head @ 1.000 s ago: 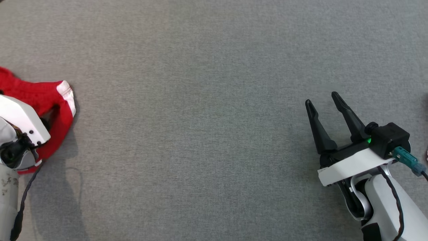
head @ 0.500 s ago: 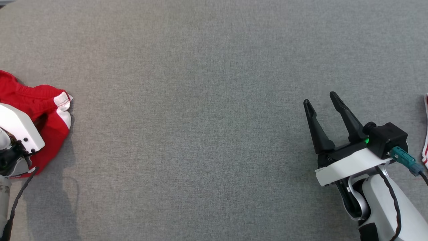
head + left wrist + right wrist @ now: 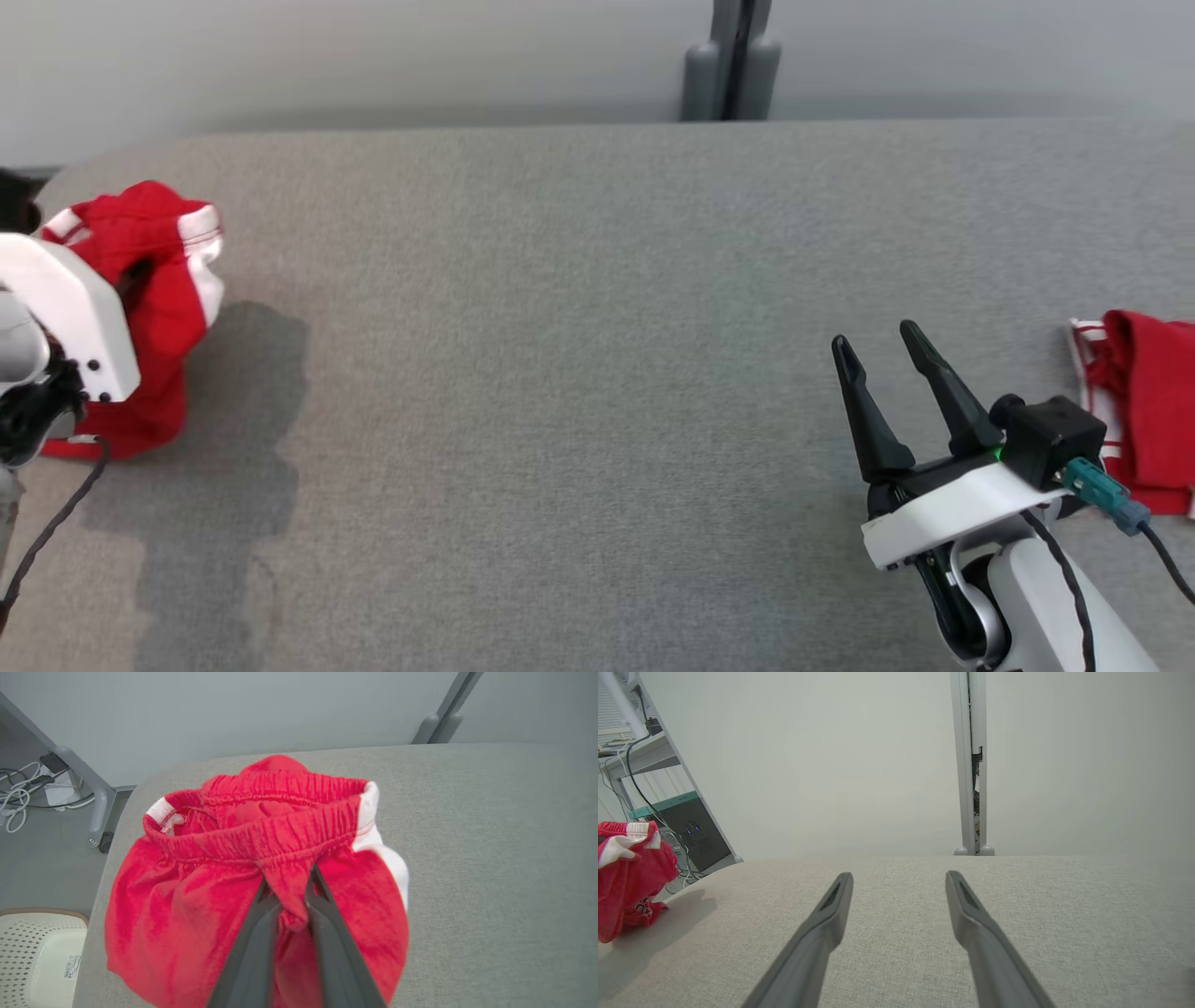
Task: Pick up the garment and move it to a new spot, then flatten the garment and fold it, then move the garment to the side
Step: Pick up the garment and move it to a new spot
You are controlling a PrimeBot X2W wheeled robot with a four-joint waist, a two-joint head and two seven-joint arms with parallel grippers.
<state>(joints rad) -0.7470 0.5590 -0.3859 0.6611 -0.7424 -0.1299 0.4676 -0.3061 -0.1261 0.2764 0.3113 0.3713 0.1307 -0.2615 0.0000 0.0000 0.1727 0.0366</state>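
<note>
Judging this the pick-up step: found left gripper [image 3: 289, 884] clamped tight on a pinch of red waistband [image 3: 261, 835], with garment [image 3: 187, 914] bunched and hanging below the fingers at the far left end of the table [image 3: 560, 373], near the rounded corner. Saw white stripe [image 3: 371, 826] turned toward table centre. Could not settle from the views: hem touching the table or just above it. Noted right gripper [image 3: 878, 341] low at the right, jaws wide apart, holding nothing. Logged a second garment [image 3: 1148, 411], also red, lying just beyond it at the right edge.

Judged the grip narrow, one fold of elastic only. Advised a slow carry with no jerks, to avoid losing the cloth. Recommended raising the hem clear of the table before travelling sideways, since dragging would likely twist the bundle. Picked the bare middle of the table as the sensible drop spot, well apart from the second garment and away from the edge. Suggested lowering hem first, then drawing the waistband back, to lay the cloth out long rather than heaped. Reckoned the right gripper best brought in afterwards at the opposite end of the waistband, for flattening.
</note>
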